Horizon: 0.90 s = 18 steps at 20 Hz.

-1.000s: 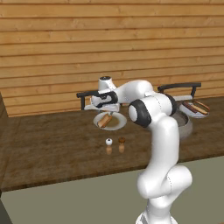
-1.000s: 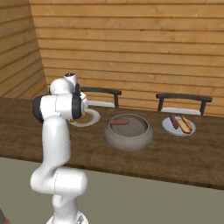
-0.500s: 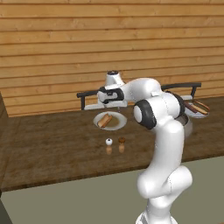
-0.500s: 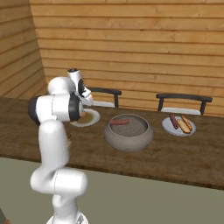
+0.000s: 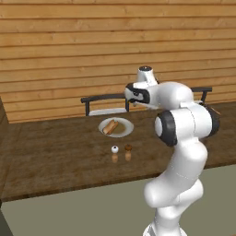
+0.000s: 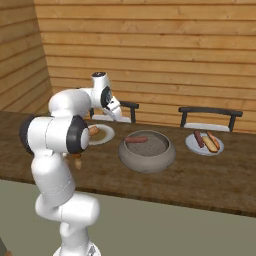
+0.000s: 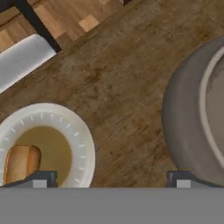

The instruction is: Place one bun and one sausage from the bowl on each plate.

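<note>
1. The gripper (image 7: pixel 111 178) hangs with jaws wide apart and empty, above bare table between the near plate (image 7: pixel 83 144) and the bowl (image 6: pixel 146 150), likely heading for the sausage (image 6: pixel 136 139).
2. The bun (image 5: pixel 110 126) lies on that plate, its long axis slanting toward the table's back edge.
3. The sausage lies inside the bowl, lengthwise along the table.
4. The far plate (image 6: pixel 191 144) already holds its pair.

You find no readable text, label, brand, number or sign in any of the three views. The wooden wall, the table top, the plates, the bowl and the robot's white body all carry plain surfaces without lettering.
</note>
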Available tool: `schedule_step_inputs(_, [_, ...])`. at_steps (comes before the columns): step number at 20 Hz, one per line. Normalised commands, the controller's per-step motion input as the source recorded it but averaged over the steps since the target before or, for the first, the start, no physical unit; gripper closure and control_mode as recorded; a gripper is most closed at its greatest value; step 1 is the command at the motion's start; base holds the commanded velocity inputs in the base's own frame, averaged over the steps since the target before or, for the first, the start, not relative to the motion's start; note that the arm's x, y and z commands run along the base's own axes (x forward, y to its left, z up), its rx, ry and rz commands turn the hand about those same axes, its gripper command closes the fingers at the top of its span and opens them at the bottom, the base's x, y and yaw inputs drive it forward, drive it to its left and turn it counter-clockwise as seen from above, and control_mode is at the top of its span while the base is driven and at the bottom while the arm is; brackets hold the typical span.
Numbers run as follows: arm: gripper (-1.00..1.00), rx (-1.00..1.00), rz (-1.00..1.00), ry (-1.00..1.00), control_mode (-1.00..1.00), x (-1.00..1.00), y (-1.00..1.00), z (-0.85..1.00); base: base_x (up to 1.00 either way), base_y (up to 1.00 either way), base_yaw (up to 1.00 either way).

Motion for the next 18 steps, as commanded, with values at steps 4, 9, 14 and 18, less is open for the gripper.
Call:
schedule_step_inputs(4, [-1.0, 0.06, -0.29, 0.0, -1.0, -0.34, -0.91, 0.58, 0.0, 0.0, 0.0])
schedule_step_inputs(9, [-1.0, 0.11, -0.17, 0.03, -1.0, -0.08, -0.92, 0.0, 0.0, 0.0, 0.0])
schedule_step_inputs(14, [-1.0, 0.16, -0.19, 0.19, -1.0, -0.04, -0.9, -0.16, 0.0, 0.0, 0.0])
schedule_step_inputs(18, [-1.0, 0.13, -0.13, 0.14, -1.0, -0.17, -0.38, -0.33, 0.0, 0.0, 0.0])
